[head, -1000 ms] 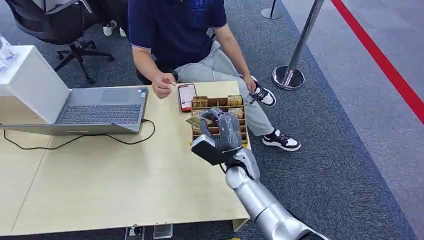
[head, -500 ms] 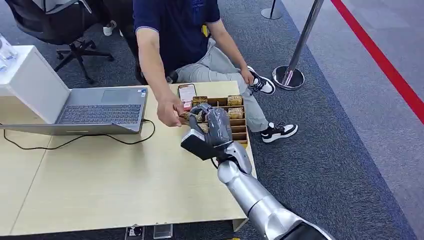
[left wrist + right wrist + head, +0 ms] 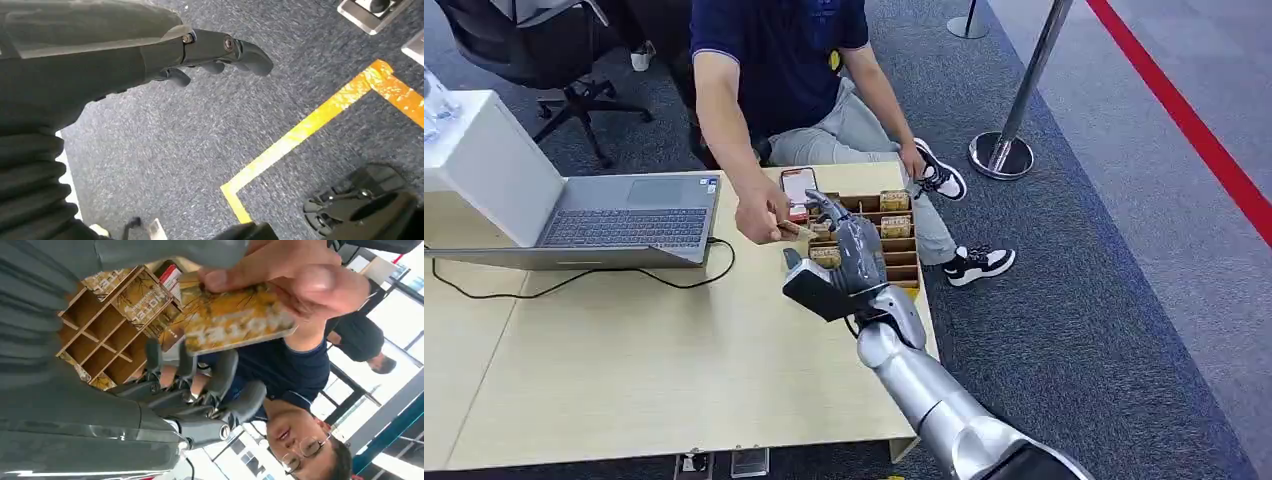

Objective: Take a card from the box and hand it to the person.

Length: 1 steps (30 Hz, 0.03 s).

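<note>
- Pale wooden table [image 3: 624,370] on dark blue carpet carries the scene; an open laptop [image 3: 614,215] sits well to the left of the working hand.
- Left hand [image 3: 210,55] hangs over carpet beside a yellow floor line, fingers extended, nothing in them.
- Right hand [image 3: 849,250] is raised over the table just in front of the box [image 3: 894,245], the wooden divided tray at the far right corner.
- Card [image 3: 235,317], yellow and patterned, sits at the right hand's fingertips. The person's hand [image 3: 764,215] pinches its far end. The thumb appears to lie against the card's near edge, while the dark fingers [image 3: 220,375] look spread beneath it; the robot has no real hold of it.
- Beyond the hand: a phone [image 3: 798,186] lies beside the box; more cards stand in its far compartments; the seated person leans in.
- Judgement: handover is at the transfer point. If the thumb catches while the person pulls, the card may bend or tug. If the pinch is not firm, the card could drop onto the box or table.
</note>
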Tool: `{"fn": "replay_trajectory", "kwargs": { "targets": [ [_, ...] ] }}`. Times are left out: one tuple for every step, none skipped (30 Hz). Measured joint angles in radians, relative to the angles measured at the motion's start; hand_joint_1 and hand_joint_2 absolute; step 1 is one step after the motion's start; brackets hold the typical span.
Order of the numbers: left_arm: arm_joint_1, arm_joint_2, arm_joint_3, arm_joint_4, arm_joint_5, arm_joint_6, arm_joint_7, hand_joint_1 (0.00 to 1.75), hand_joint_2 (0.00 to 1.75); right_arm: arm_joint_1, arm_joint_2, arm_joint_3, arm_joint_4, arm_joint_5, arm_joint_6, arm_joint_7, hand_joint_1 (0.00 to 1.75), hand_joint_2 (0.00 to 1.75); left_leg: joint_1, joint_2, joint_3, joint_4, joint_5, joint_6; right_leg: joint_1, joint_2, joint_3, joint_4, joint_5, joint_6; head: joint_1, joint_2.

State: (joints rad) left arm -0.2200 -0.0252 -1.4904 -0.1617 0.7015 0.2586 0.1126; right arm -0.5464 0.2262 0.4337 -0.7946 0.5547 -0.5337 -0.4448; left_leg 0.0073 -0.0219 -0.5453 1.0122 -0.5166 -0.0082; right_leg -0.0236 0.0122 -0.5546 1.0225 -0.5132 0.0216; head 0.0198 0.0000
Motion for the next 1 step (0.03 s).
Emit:
{"fn": "replay_trajectory", "kwargs": {
  "targets": [
    [0.000,0.000,0.000,0.000,0.000,0.000,0.003,0.00,0.00,0.000,0.001,0.000,0.000,0.000,0.000,0.001,0.00,0.00,0.000,0.000,0.000,0.000,0.000,0.000,0.000,0.000,0.000,0.000,0.000,0.000,0.000,0.000]
  ]
}}
